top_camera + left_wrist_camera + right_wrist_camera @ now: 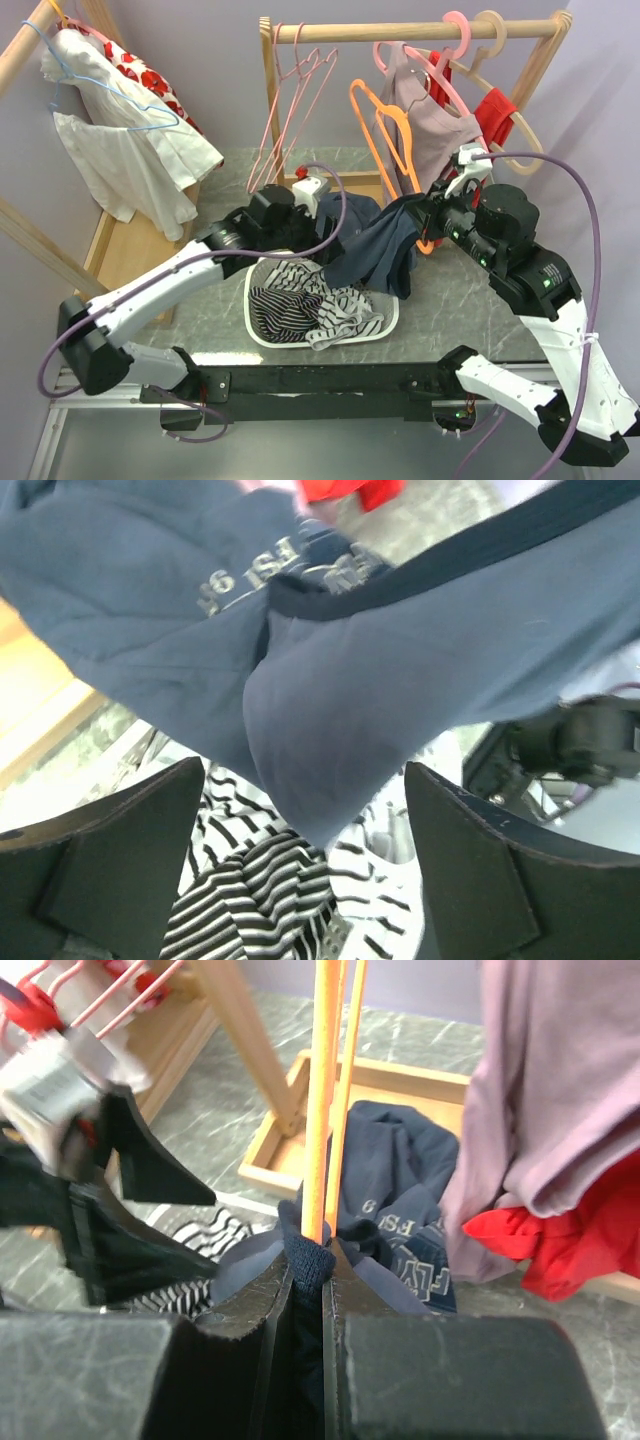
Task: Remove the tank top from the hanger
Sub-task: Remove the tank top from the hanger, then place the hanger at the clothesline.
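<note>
View of the strap-release step. My right hand [308, 1270] is clenched on a bunched fold of the navy tank top [385, 245], at the spot where the orange hanger [322, 1090] rises out of the fabric. I cannot tell whether the hanger's bar is pinched as well. My left hand [305, 775] is released, with its jaws standing wide on either side of the hanging cloth and gripping nothing. The tank top drapes between the two hands, above the white basket [249, 305] of striped clothes [300, 300] on the worktop [450, 320].

To do this step well, I judge that the left hand should close on a strap or hem, not the loose belly of the cloth. It should then draw the fabric off the hanger's shoulder while the right hand holds steady.

Obstacles: the mauve top [430, 120] and red garment [495, 110] hang just beside the hanger from the rail [400, 30] and could snag. The hanger's hook may also catch the strap.
</note>
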{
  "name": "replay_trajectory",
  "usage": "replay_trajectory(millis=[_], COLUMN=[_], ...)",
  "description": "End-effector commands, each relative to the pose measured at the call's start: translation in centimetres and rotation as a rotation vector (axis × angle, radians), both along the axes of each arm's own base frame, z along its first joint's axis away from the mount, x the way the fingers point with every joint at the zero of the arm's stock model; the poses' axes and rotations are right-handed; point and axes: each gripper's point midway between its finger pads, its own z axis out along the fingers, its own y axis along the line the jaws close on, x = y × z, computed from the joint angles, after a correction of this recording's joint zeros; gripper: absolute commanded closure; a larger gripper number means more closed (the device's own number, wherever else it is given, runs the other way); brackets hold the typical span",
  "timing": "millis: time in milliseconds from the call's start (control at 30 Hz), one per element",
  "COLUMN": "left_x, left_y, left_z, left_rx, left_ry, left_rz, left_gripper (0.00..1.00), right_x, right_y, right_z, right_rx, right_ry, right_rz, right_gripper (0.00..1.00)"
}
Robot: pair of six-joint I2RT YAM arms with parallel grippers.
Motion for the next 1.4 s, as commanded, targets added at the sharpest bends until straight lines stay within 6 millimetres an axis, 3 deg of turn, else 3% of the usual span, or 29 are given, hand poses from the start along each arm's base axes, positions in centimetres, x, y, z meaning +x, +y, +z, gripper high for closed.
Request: replay_trajectory(millis=[0,100,233,300,333,400,433,467,633,667,767,967,1167,1367], left_x=[2.9,4.1,5.4,5.5,5.1,4.4,3.9,3.1,2.4,2.7,2.9,2.6,2.4,2.7], left_y=[-1.4,-2.7,-3.3,-2.8,-2.3,-1.6,-1.1,-0.5,-0.5,-0.8,-1.2,-0.7,0.0,0.2], left_z=[-1.9,-3.4,-2.1,0.4,0.2,4.4,4.7,6.9,11.9,11.3,12.3,12.1,12.0,11.4], left_rx=[0.014,0.040,0.003,-0.065,-0.075,-0.192,-0.216,-0.278,-0.385,-0.359,-0.355,-0.368,-0.359,-0.329], left_ry=[0.019,0.043,0.028,-0.026,-0.032,-0.128,-0.145,-0.183,-0.265,-0.245,-0.262,-0.255,-0.263,-0.269], left_rz=[0.097,0.100,0.150,0.179,0.180,0.175,0.172,0.167,0.125,0.129,0.122,0.133,0.146,0.156], left_gripper=[0.10,0.07,0.03,0.02,0.02,0.01,0.01,0.01,0.01,0.01,0.01,0.01,0.01,0.01], right_x=[1.5,1.4,1.5,1.5,1.6,1.6,1.5,1.4,0.4,0.4,0.6,4.0,5.9,5.6], right_y=[-1.2,-0.9,-0.7,-0.5,-0.4,0.0,0.3,0.5,1.4,1.6,2.1,3.2,4.1,4.2], right_z=[4.3,3.6,2.8,2.4,2.4,1.9,1.7,1.5,0.5,0.4,1.1,2.4,4.4,6.2], right_rx=[0.078,0.075,0.076,0.075,0.074,0.064,0.060,0.048,0.051,0.051,0.067,0.035,0.036,0.050], right_ry=[-0.120,-0.112,-0.091,-0.084,-0.085,-0.081,-0.074,-0.073,-0.035,-0.031,-0.043,-0.025,-0.065,-0.116], right_rz=[-0.113,-0.099,-0.091,-0.085,-0.082,-0.057,-0.040,-0.021,0.046,0.054,0.071,0.030,0.020,0.038], right_gripper=[1.00,1.00,1.00,1.00,1.00,1.00,1.00,1.00,1.00,1.00,1.00,1.00,1.00,1.00])
